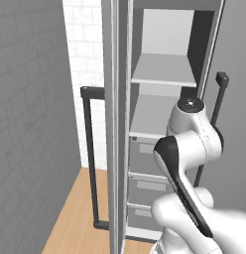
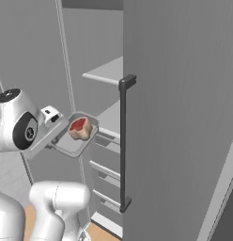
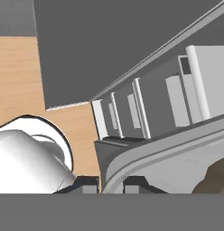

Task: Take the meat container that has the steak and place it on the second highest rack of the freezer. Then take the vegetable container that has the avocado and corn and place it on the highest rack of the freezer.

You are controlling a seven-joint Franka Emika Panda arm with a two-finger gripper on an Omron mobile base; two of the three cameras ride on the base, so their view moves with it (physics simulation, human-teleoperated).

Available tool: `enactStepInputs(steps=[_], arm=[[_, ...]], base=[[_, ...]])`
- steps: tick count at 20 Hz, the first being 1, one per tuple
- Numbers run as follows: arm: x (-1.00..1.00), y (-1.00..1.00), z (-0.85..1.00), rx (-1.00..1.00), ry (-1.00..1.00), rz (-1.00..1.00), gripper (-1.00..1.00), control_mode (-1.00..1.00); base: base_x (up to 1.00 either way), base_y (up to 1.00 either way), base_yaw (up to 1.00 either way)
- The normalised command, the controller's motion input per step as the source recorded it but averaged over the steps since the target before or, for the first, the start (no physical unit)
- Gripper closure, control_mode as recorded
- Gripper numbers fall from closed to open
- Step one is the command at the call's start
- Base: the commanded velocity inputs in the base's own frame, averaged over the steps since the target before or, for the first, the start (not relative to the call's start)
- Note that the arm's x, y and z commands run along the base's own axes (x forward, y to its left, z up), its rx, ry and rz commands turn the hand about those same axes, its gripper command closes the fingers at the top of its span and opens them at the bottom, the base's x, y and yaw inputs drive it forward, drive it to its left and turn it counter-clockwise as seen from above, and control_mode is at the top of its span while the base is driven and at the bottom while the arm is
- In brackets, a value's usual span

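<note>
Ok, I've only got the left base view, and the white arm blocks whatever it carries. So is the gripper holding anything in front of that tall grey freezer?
Observer: Yes. In the right base view the gripper holds a shallow grey rectangular tray with a red slab of steak in it.
Operator: Is the grip firm?
Observer: In the hand view the tray's rim runs between the fingertips, which are closed on it.
Operator: Is it on the lower pale shelf?
Observer: Not yet. It seems to hang just short of the lower pale shelf, at about its height.
</note>
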Motion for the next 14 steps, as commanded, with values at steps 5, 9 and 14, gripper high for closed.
enactStepInputs(steps=[5, 9, 14], arm=[[0.88, -0.32, -0.38, 0.01, -0.01, 0.00, 1.00, -1.00], [1.00, -0.02, -0.24, 0.00, 0.00, 0.00, 1.00, -1.00], [0.77, -0.15, -0.22, 0.03, -0.07, 0.00, 1.00, -1.00]], base=[[0.00, 0.00, 0.00], [0.00, 0.00, 0.00], [0.00, 0.00, 0.00]])
